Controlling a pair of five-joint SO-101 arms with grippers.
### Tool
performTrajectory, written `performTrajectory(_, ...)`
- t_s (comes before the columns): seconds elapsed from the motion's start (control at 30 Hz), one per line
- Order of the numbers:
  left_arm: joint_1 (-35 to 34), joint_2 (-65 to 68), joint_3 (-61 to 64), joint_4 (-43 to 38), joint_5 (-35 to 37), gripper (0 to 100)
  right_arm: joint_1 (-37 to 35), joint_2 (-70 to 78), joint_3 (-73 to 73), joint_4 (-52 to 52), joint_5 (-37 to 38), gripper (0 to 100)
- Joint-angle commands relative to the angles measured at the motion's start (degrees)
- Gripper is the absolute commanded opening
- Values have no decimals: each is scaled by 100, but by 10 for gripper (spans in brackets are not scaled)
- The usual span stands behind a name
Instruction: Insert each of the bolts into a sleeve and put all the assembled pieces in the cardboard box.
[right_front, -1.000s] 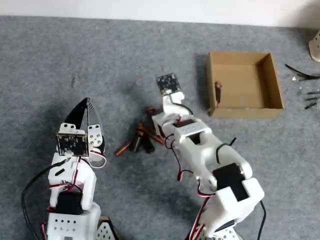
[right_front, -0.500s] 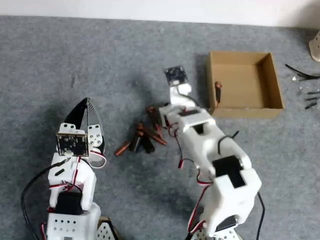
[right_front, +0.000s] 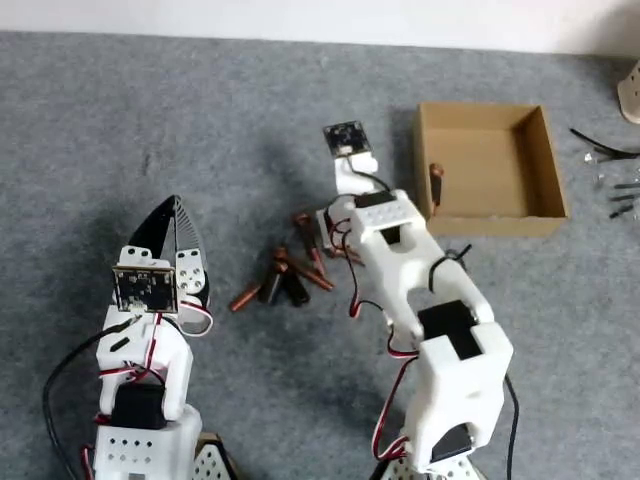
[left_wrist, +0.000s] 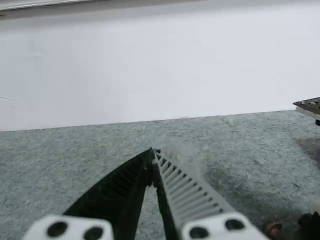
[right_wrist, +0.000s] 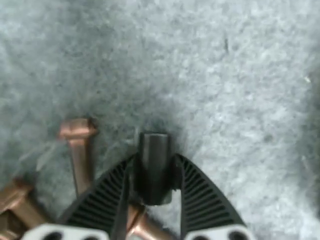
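This looks like a robotics lab or hobby workbench. A grey felt-like mat (right_front: 120, 120) covers the table up to a plain white wall (right_front: 300, 15) at the far edge. The 2 white plastic arms, the left arm (right_front: 145, 370) and the right arm (right_front: 420, 290), carry bare camera boards (right_front: 145, 288) and loose red wiring (right_front: 388, 425). Small dark hardware and wire bits (right_front: 615, 185) lie scattered at the far right, just beyond a plain cardboard box (right_front: 485, 222). Copper bolts (right_front: 245, 297) and black sleeves (right_front: 296, 290) lie heaped mid-table.
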Motion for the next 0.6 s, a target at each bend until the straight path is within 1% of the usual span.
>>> performTrajectory(0.0,66,-92,110,-141,35,10,57,-479,22,189,26,5)
performTrajectory(0.1,66,-92,110,-141,35,10,215,-1138,374,75,26,5)
performTrajectory(0.23,66,-92,110,-141,44,7,497,-2211,1534,-884,35,5)
performTrajectory(0.33,110,-84,92,-149,176,7,567,-3116,2484,-1648,149,5)
performTrajectory(0.43,418,-66,-22,-114,404,7,532,-3960,3354,-2273,396,5)
performTrajectory(0.57,813,-66,-251,396,404,7,541,-4857,4189,-2870,387,5)
